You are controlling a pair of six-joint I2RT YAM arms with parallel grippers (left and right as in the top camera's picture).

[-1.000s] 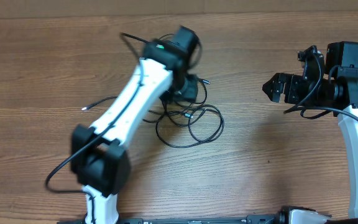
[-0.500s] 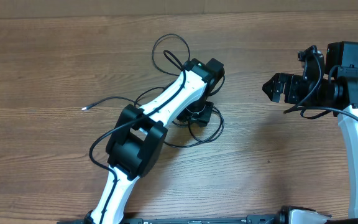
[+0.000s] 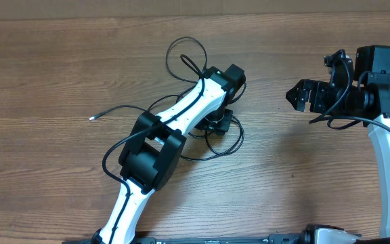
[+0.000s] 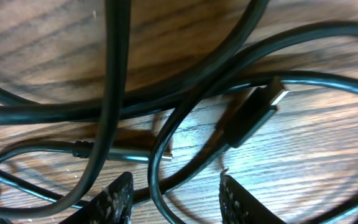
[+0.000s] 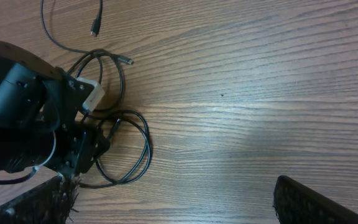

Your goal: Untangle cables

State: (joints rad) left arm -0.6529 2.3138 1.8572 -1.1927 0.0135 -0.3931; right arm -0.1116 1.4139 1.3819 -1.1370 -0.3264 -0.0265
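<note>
Well above the table (image 3: 39, 74), the right gripper (image 3: 295, 96) hangs wide, well apart from the work. The left gripper (image 4: 178, 200), half-wide, straddles one strand of the cables (image 4: 114, 93) heaped mid-table. Closing here could catch a second strand or the plug (image 4: 253, 115), tightening the knot.

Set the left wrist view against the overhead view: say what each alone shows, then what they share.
Only the left wrist view: a black plug with a silver metal tip, and the left claw close up, its tips apart astride one of the thin black cables. Only the overhead view: the right claw, open, off to the right of the tangle, and a loose cord end lying out to the left. Both: the tangled cables on the brown wooden table.
</note>
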